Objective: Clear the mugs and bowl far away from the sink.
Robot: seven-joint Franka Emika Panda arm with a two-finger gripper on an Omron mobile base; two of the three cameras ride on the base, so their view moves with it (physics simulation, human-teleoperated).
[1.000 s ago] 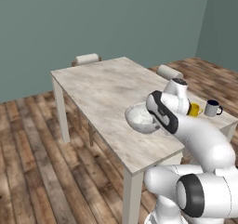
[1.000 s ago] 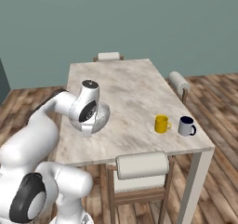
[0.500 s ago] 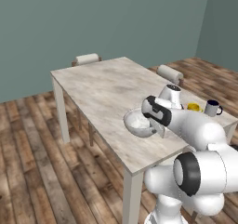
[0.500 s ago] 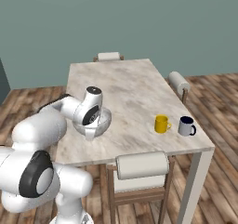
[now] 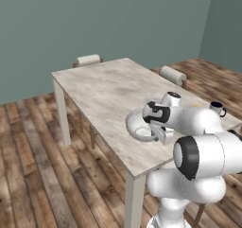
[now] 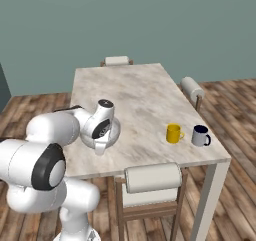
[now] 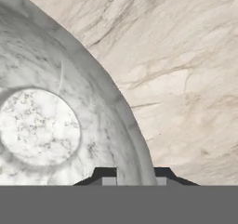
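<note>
The whitish-grey bowl rests on the marble table near its front edge. My gripper reaches down over the bowl's near rim. In the hand view the bowl shows a speckled inside, and my gripper has one tip on each side of the rim; whether they still press on it I cannot tell. The yellow mug and the pale mug with the dark rim stand together at the table's right. The sink is out of view.
Chairs with padded backs stand around the table: one at the near side, one at the right side, one at the far end. Wooden floor surrounds the table, with a teal wall behind.
The arm has come down and the bowl with it, from just above the table onto the tabletop near the front edge. The mugs have not moved.
</note>
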